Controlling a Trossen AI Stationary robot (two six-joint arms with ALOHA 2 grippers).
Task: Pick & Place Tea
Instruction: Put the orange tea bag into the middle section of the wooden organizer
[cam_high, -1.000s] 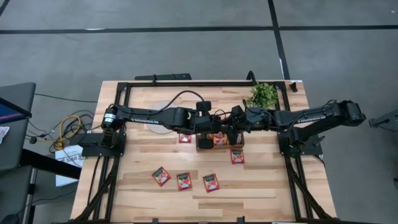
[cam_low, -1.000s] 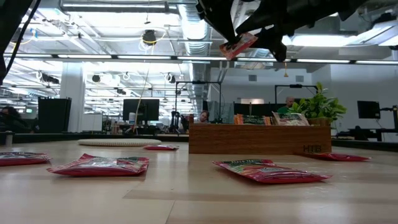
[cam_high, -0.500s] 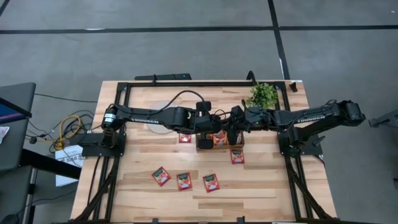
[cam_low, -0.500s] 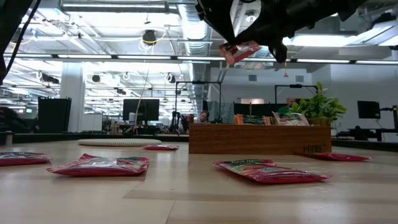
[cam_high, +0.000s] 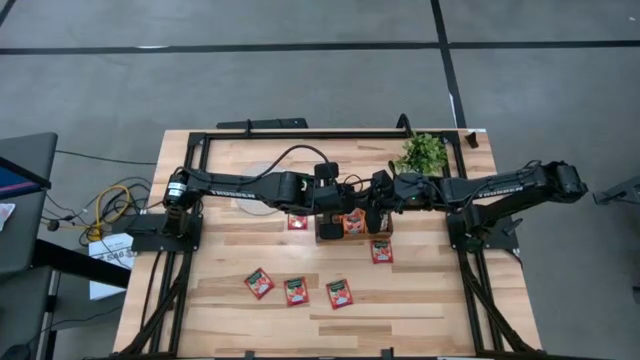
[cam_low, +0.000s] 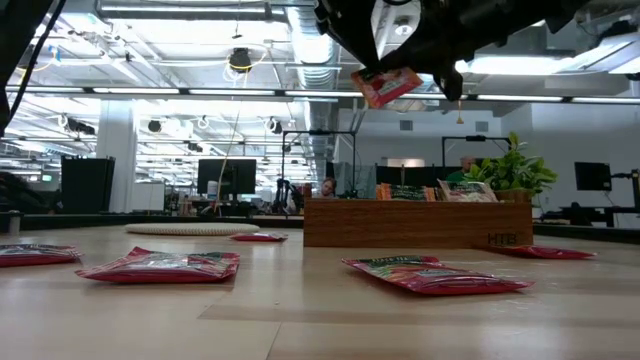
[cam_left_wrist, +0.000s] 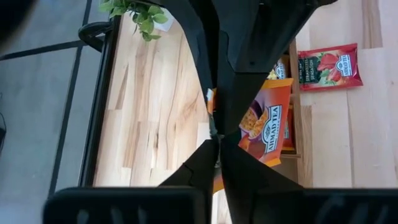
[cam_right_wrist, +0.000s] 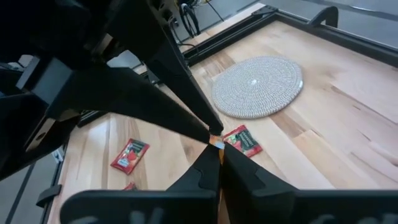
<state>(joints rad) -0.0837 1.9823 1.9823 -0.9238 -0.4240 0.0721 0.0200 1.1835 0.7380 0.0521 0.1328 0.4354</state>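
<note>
Both grippers pinch one orange sachet (cam_left_wrist: 264, 127) above the tray (cam_low: 415, 225). Left gripper (cam_left_wrist: 217, 138) and right gripper (cam_right_wrist: 214, 144) meet tip to tip, likely a handover.

A: Where do the cameras sit?
B: One hangs high, looking straight down on the whole worktop (cam_high: 420, 300). One sits at worktop level near the front edge, facing the far room.
A: And the wrists?
B: Close in, facing each other; all but the right wrist one share the wooden tray (cam_low: 415, 222) at mid-worktop.

Orange tea sachet (cam_left_wrist: 264, 127) aloft; red sachets (cam_high: 297, 290) flat on wood.
</note>
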